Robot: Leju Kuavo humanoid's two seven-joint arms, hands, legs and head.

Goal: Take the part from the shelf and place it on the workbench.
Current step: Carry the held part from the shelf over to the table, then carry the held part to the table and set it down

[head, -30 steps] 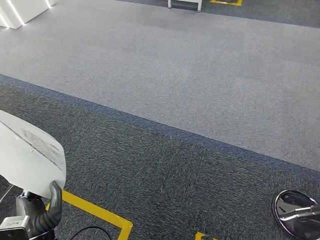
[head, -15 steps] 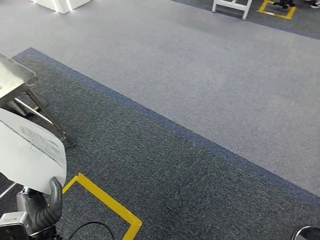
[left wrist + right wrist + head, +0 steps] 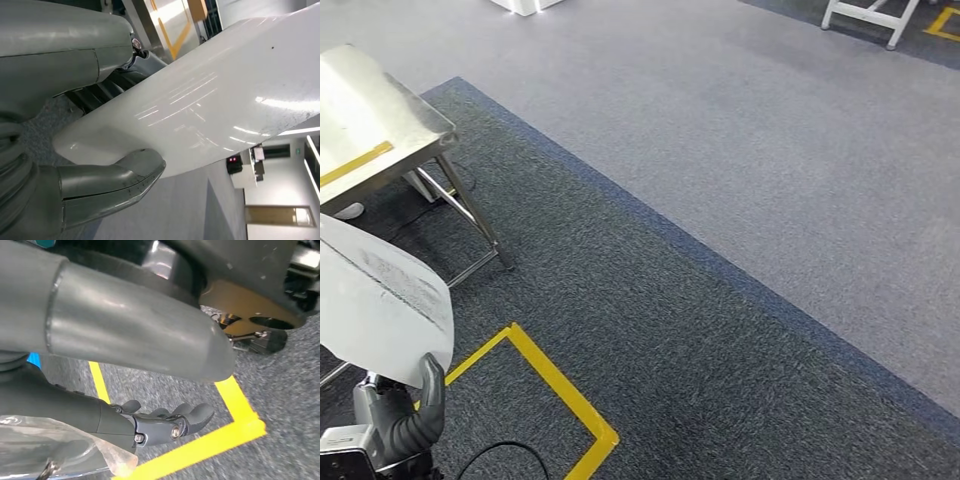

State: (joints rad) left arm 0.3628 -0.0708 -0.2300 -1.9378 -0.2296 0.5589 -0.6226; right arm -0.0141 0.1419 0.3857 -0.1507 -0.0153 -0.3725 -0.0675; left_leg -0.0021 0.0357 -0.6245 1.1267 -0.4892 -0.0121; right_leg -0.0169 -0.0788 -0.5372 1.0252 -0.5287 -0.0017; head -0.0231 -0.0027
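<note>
A large white curved part [image 3: 380, 300] sits low at the left of the head view, and my left hand [image 3: 403, 420] grips its lower edge from beneath. Up close, the part [image 3: 211, 100] is glossy white, pinched between the grey thumb [image 3: 109, 185] and the darker fingers behind it. The steel workbench [image 3: 373, 125], marked with a yellow tape stripe, stands at the upper left on slanted legs, beyond the part. My right hand [image 3: 166, 422] hangs over the dark carpet with its fingers apart and holds nothing.
Yellow floor tape [image 3: 561, 390] forms a corner on the dark carpet in front of me. Pale grey carpet [image 3: 743, 130] stretches beyond a blue border. A white frame's legs [image 3: 867, 18] stand far right, and a black cable [image 3: 501, 455] loops near my left hand.
The camera has swung left: the workbench has come into view at the upper left and the floor markings have slid right. The white part stays held in my left hand.
</note>
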